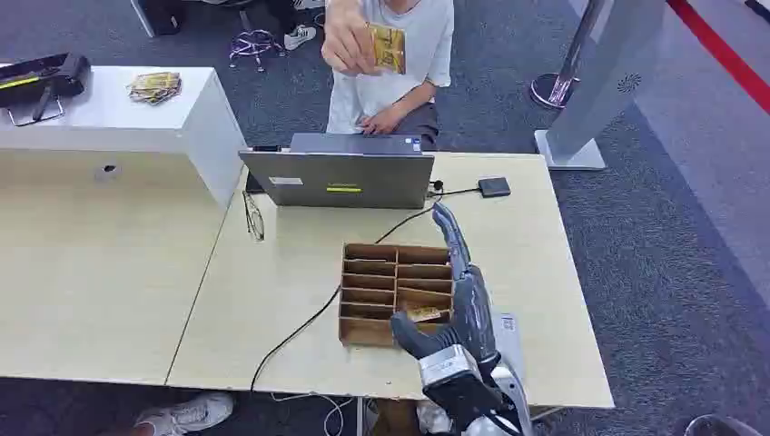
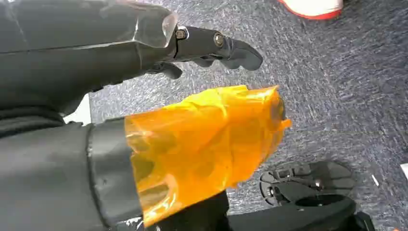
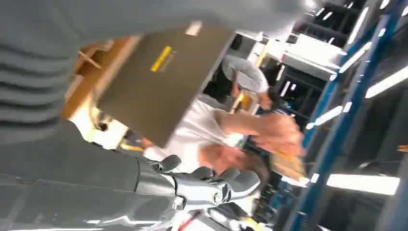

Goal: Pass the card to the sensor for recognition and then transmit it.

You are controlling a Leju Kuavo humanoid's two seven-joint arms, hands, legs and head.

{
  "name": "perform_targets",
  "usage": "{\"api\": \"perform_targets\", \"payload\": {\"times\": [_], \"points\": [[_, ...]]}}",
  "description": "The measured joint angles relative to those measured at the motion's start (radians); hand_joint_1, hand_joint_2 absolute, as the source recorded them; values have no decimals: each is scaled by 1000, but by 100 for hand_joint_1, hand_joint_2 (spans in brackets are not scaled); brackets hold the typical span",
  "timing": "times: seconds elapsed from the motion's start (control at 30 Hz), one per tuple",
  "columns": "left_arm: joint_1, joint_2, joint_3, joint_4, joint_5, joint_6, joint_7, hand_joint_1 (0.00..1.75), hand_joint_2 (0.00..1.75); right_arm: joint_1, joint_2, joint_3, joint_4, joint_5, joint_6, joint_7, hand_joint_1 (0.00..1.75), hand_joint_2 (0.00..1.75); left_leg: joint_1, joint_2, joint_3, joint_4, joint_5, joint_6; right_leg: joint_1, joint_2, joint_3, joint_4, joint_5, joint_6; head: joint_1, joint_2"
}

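Head view shows the right hand (image 1: 454,304) empty, fingers extended above the wooden organizer (image 1: 396,292). Well beyond it, a person's hand (image 1: 350,38) holds the card (image 1: 388,47) up behind the laptop (image 1: 340,173).

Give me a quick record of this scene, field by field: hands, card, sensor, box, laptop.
right hand: raised over the wooden box, fingers extended, holding nothing
left hand: hanging over the carpet, holding nothing
card: held up by the person's hand behind the laptop
sensor: small black pad, cabled, right of the laptop
wooden box: divided into slots, on the table
laptop: open, facing the person
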Motion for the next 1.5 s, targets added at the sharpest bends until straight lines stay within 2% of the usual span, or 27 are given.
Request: {"api": "perform_targets", "payload": {"times": [0.17, 0.37, 0.57, 0.7, 1.27, 1.5], "points": [[-2, 0, -7, 0, -7, -6, 1, 0, 0, -45, -1, 33, -2, 52, -7, 18, 0, 175, 0, 0, 0, 0, 0, 0, 0, 0, 0, 0, 0, 0, 0, 0], [-8, 0, -27, 0, -29, -27, 19, 0, 0, -145, -2, 81, -2, 232, -39, 106, 0, 175, 0, 0, 0, 0, 0, 0, 0, 0, 0, 0, 0, 0, 0, 0], [-13, -1, -44, 0, -45, -39, 21, 0, 0, -226, -2, 110, 1, 331, -40, 164, 0, 175, 0, 0, 0, 0, 0, 0, 0, 0, 0, 0, 0, 0, 0, 0], [-16, -1, -59, 0, -60, -50, 38, 0, 0, -286, -2, 130, 29, 454, -50, 222, 0, 175, 0, 0, 0, 0, 0, 0, 0, 0, 0, 0, 0, 0, 0, 0], [-31, -2, -129, 0, -112, -90, 56, 0, 0, -487, 23, 145, 236, 634, -40, 337, 0, 175, 0, 0, 0, 0, 1, 0, 0, 0, 0, 1, 0, 0, 0, 0], [-35, -2, -149, 0, -119, -99, 56, 0, 0, -536, 39, 145, 320, 667, -22, 357, 0, 175, 0, 0, 0, 0, 1, 0, 0, 0, 0, 1, 0, 0, 0, 0]]}}
